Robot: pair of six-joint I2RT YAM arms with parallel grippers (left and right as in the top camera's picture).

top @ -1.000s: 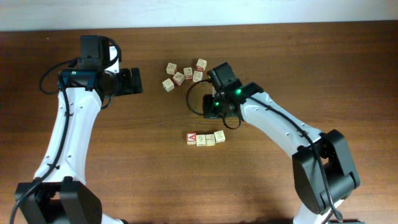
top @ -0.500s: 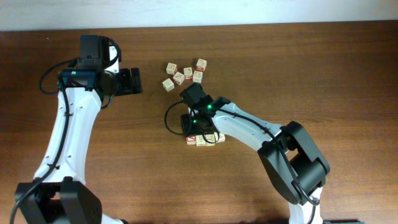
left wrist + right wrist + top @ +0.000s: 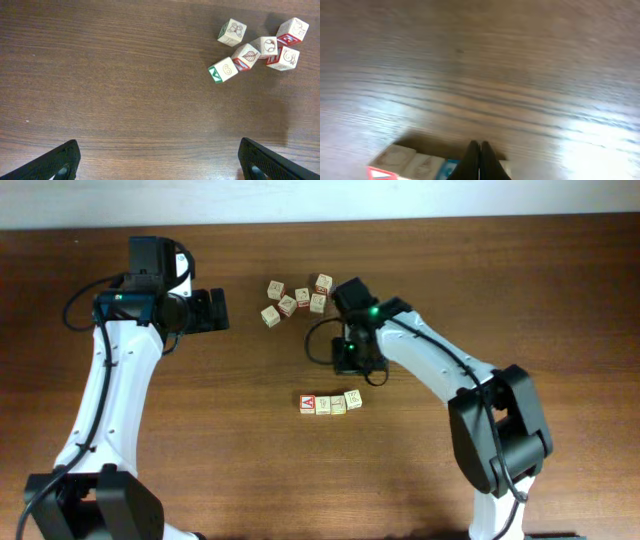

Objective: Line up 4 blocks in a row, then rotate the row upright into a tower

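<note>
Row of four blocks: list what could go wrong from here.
1. The row of four blocks sits packed side by side, and the right claw is shut close to it. Nudging one cube could drag its neighbours round too.
2. The cluster of similar cubes lies beside the right arm. A swing might scatter them, or a wrong cube might get turned.

Four small pale wooden blocks (image 3: 330, 403) lying side by side in a short row, the red "A" block (image 3: 308, 401) sitting at one end (letter facing up), the opposite end block (image 3: 353, 399) sitting slightly out of line.
</note>
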